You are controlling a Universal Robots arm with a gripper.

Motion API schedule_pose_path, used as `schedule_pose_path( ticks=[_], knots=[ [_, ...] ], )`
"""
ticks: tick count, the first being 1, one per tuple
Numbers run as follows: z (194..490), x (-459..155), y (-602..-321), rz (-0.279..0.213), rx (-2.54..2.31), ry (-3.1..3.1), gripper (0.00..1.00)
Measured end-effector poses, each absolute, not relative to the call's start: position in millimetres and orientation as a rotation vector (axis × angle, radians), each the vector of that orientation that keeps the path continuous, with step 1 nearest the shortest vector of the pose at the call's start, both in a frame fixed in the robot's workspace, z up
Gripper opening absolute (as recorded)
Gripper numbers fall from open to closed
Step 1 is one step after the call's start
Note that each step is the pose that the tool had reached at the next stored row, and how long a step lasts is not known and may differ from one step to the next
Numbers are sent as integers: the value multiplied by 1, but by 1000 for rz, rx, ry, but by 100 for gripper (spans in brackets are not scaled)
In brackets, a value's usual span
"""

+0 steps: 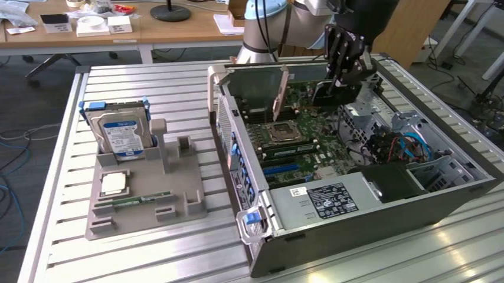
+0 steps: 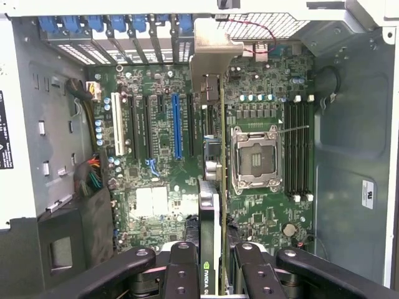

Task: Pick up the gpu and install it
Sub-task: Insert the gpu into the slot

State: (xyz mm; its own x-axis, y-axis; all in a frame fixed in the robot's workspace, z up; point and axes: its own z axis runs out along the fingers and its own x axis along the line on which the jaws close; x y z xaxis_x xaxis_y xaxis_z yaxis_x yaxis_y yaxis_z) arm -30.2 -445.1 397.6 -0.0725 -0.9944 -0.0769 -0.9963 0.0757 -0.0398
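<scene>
My gripper [image 2: 215, 277] is shut on the gpu [image 2: 222, 187], with a black finger on each side of the card. In the wrist view the card is edge-on: a thin green board edge, a black cooler on one face and a silver end bracket [image 2: 209, 56] towards the case's rear slots. It stands upright over the motherboard [image 2: 156, 168], between the long blue slot [image 2: 176, 124] and the CPU socket [image 2: 254, 159]. In the exterior view the gripper [image 1: 340, 79] reaches down into the open computer case [image 1: 441, 200] and the gpu [image 1: 327, 96] hangs dark below it. Whether the card touches a slot I cannot tell.
On the exterior view's left a grey holder tray [image 1: 185, 203] carries a silver hard drive [image 1: 122, 134], a CPU chip [image 1: 114, 184] and a RAM stick [image 1: 141, 199]. Inside the case are the power supply [image 1: 331, 197], drive cage and cables [image 1: 409, 144]. The metal table [image 1: 157, 88] is slatted.
</scene>
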Motion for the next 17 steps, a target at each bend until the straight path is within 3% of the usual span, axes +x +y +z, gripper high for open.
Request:
schedule_pose_path(
  ticks=[17],
  knots=[
    [397, -33, -442, 33, -2047, 2272, 27]
  ],
)
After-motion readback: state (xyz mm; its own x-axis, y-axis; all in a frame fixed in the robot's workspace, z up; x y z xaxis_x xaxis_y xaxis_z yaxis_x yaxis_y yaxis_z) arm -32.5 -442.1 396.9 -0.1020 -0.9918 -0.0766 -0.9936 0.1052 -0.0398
